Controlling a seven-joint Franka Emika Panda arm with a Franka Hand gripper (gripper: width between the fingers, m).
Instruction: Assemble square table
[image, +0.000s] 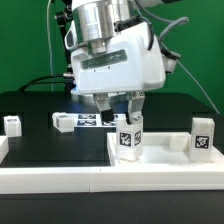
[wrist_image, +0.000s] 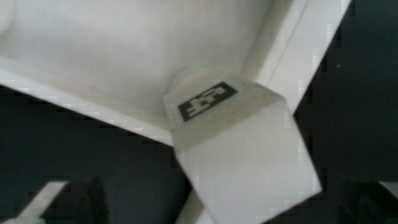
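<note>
White legs (image: 10, 124) (image: 65, 121) (image: 128, 138) (image: 201, 135), four; one tabletop (image: 165, 160); one gripper (image: 125, 112), jaws spread wide

Arm points down, tool (image: 123, 118) jaws spread wide.

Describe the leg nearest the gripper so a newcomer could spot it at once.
Find the large white tabletop in the exterior view's foreground. At its near corner, toward the exterior view's left, stands an upright white leg with its tag facing the camera. It alone sits directly under the open gripper; the other three legs are off to the sides.
</note>
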